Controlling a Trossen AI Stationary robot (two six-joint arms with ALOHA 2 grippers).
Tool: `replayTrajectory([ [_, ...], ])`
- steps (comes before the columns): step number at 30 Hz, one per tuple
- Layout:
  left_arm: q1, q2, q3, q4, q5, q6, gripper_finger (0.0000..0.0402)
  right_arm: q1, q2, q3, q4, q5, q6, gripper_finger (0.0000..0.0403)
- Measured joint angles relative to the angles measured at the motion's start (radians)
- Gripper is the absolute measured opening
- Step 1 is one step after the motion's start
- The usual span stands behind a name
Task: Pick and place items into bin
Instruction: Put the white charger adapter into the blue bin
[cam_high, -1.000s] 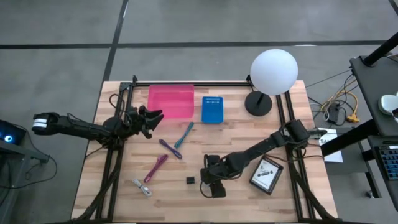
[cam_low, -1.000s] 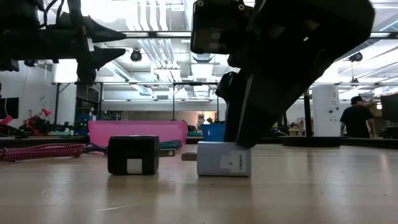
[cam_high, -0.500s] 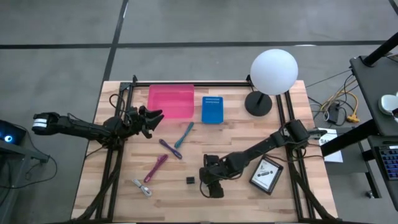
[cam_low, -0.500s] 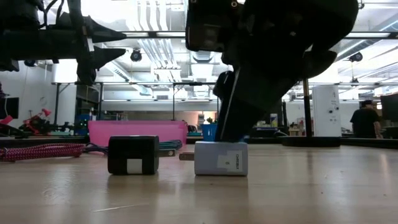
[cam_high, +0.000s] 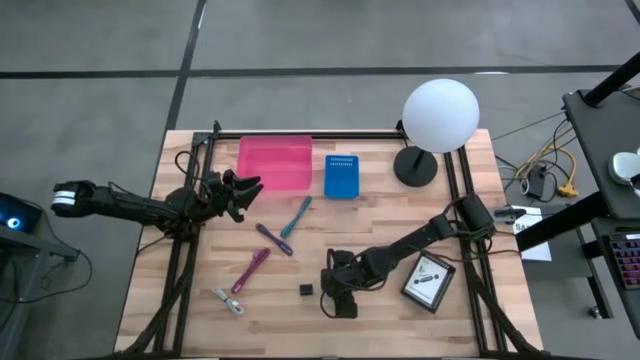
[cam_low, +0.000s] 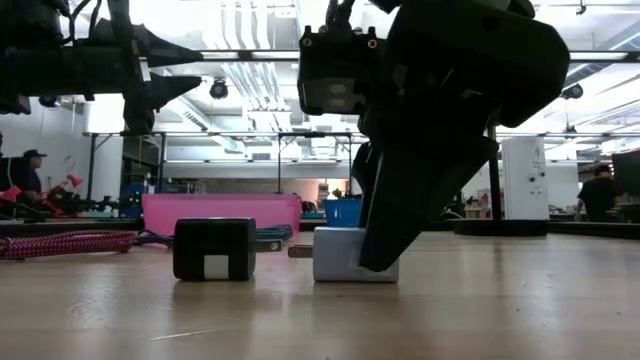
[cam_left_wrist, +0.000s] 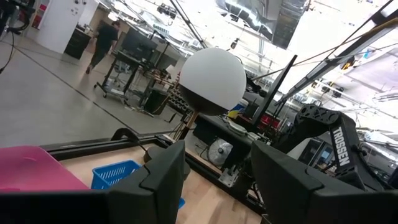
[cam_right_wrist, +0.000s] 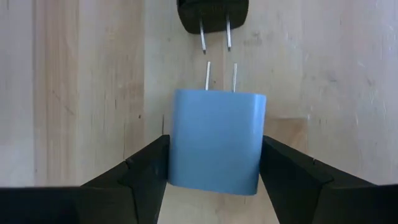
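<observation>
The right pincer (cam_right_wrist: 214, 180) grips a light-blue plug adapter (cam_right_wrist: 216, 140) on the bench (cam_right_wrist: 323, 74); a black plug adapter (cam_right_wrist: 213, 14) lies just ahead. The left pincer (cam_high: 243, 188) hovers open beside the pink bin (cam_high: 275, 162).

Setting: robotics lab or workshop. Evidence: wooden desk (cam_high: 470, 320) on grey concrete floor, ceiling strip lights (cam_low: 240, 70), equipment racks, people (cam_left_wrist: 102, 40) beyond.
</observation>
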Motion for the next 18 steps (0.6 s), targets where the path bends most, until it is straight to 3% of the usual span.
replayTrajectory([
  [8,0.000,0.000,0.000,0.000,0.000,0.000,0.0169,0.000,0.000,0.006,-0.002,0.000,0.009,0.0184],
  [18,0.000,-0.003,0.000,0.000,0.000,-0.001,0.0169,-0.016,-0.020,0.006,-0.008,0.077,0.008,0.0184],
])
